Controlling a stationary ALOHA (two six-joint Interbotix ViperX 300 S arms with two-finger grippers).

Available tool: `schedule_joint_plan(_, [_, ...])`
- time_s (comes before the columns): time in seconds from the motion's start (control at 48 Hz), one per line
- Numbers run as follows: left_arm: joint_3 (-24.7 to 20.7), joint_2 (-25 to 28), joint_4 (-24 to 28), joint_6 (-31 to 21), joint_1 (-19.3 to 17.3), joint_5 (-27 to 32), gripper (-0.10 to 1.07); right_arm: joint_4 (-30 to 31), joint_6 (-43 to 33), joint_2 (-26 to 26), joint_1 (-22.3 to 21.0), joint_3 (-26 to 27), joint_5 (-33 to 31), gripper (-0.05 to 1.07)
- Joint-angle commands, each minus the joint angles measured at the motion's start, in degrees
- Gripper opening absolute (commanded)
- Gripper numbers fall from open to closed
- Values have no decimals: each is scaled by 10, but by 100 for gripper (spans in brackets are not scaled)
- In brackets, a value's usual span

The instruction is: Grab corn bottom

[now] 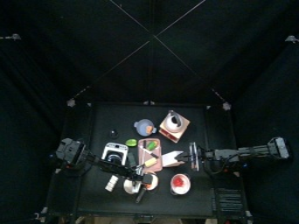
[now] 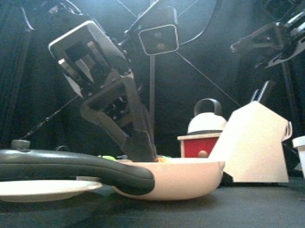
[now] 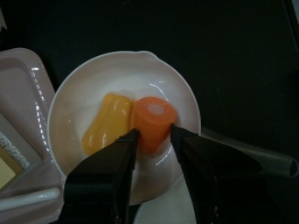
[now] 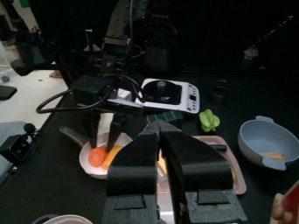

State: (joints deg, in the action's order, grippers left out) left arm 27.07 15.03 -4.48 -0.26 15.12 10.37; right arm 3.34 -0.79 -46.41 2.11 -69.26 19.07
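In the left wrist view a white pan (image 3: pixel 70 96) holds a long yellow corn piece (image 3: pixel 107 127) and a round orange piece (image 3: pixel 155 115) side by side. My left gripper (image 3: pixel 156 134) reaches down into the pan, and its jaws press on either side of the orange piece, next to the yellow one. In the top view the left gripper (image 1: pixel 140 178) is over the pan (image 1: pixel 151 182) at the table's front. In the front view it dips into the pan (image 2: pixel 179 178). My right gripper (image 4: pixel 159 129) hangs shut and empty to the right of a pink tray (image 4: pixel 225 162).
A blue bowl (image 1: pixel 142 125) and a kettle (image 1: pixel 176 122) stand at the back. A toy stove and a green item (image 1: pixel 131 142) are on the left. A white pot with a red piece in it sits right of the pan. A white knife block and a red box (image 2: pixel 201 142) stand close by.
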Motion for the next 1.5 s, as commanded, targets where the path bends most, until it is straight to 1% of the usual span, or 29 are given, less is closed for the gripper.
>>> schedule_joint_plan(0.0, [-12, -6, 9, 0, -4, -3, 76, 0, 1, 3, -1, 4, 5, 2])
schedule_joint_plan(0.146, [-17, -5, 17, 0, -4, -4, 79, 0, 1, 3, -1, 4, 4, 2])
schedule_joint_plan(0.354, [-17, -4, 23, 2, -4, -4, 87, 0, 1, 3, -2, 3, 4, 2])
schedule_joint_plan(0.771, [-25, 11, 84, 3, 5, -4, 86, -1, 1, 3, -2, 1, 5, 2])
schedule_joint_plan(1.479, [-34, 33, 79, -1, 5, -6, 86, 0, 1, 3, -5, -3, 5, 2])
